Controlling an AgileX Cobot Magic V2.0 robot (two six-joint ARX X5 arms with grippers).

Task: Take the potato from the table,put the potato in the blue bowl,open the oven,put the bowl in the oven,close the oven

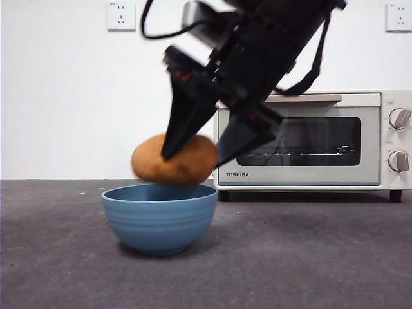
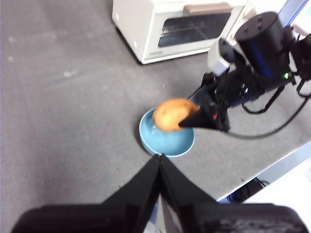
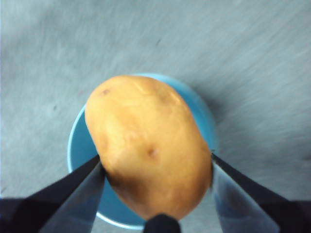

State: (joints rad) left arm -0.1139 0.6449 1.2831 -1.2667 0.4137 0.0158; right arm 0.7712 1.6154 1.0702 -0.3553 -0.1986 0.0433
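right gripper (image 1: 203, 151) clamps the potato (image 1: 175, 159) just above the blue bowl (image 1: 159, 217), seemingly centred for release (left gripper (image 2: 160, 162) pinched closed, idle).

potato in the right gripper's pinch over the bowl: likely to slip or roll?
The potato looks smooth and rounded, so it may pivot in the right gripper, whose jaws touch only its sides. Dropped into the blue bowl, it would probably roll briefly, then settle.

Two white wall sockets (image 1: 121, 15) sit high on the plain white wall (image 1: 58, 96), one near each upper corner.
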